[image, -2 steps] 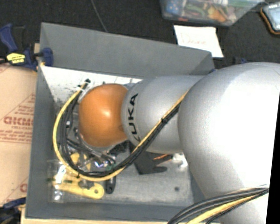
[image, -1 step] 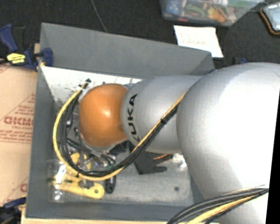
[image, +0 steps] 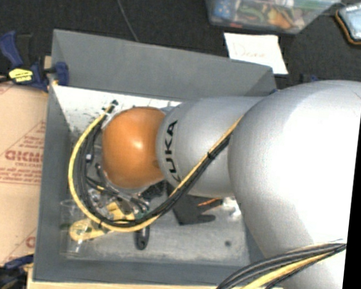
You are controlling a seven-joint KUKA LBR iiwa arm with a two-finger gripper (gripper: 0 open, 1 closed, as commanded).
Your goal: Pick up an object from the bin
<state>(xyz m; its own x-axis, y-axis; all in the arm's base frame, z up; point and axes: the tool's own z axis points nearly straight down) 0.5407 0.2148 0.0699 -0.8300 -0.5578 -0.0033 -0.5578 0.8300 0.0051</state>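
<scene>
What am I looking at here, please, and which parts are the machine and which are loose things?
This is one camera looking down into a grey metal bin. The big silver shape reaching in from the right is a robot arm. The orange dome is a cover on its wrist, and the yellow cables belong to it too. Its gripper hangs under the dome, over the bin's left half, mostly hidden, so I cannot tell whether it holds anything. Loose on the bin floor lie a black wedge-shaped piece under the arm, a small dark piece lower in the picture, and a pale yellowish thing by the bottom left corner.
</scene>
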